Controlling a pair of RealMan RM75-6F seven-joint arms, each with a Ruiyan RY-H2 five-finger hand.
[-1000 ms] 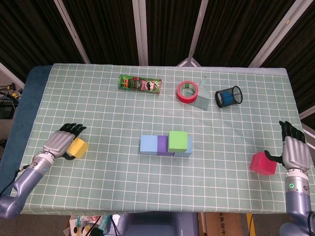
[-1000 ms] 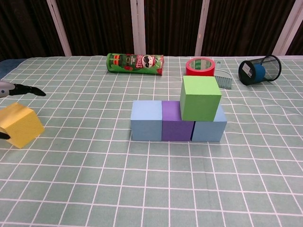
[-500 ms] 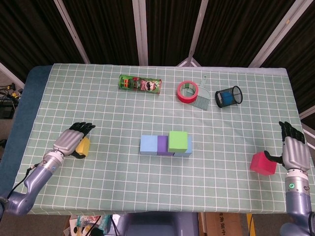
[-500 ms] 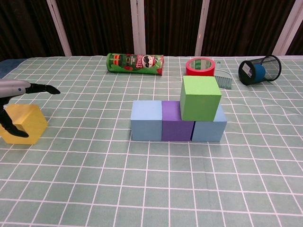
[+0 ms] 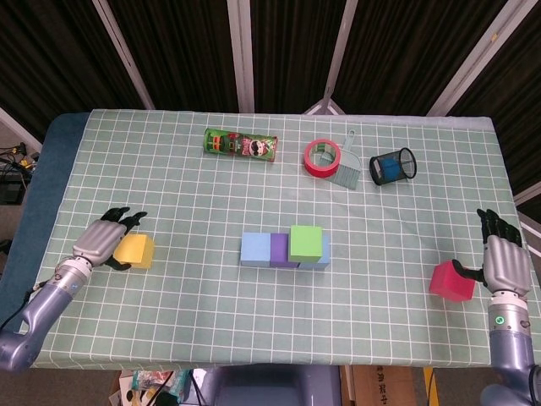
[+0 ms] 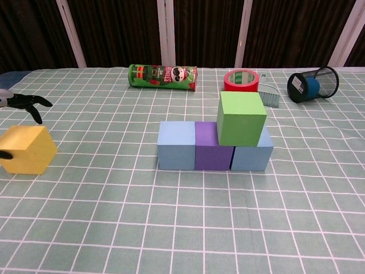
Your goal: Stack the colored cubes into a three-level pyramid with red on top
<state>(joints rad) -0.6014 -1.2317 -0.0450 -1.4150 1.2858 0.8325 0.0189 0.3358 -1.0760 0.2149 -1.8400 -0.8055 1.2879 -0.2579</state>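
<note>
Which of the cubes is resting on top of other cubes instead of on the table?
The green cube. It sits on the purple cube and the right light blue cube; every other cube stands on the tablecloth.

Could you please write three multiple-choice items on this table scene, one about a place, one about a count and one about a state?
1. Where does the green cube sit?
A. On the bare cloth by the yellow cube
B. On top of the bottom row, over the purple cube and the right blue cube
C. Inside the mesh cup

2. How many cubes form the bottom row?
A. Two
B. Three
C. Five

3. How does the chip can stand?
A. Lying on its side
B. Upright
C. Balanced on the tape roll

Key: 1 B, as the chest view shows it resting on those two cubes; 2 B, as the left blue cube, purple and blue stand side by side; 3 A, as its long side lies along the cloth.
</note>
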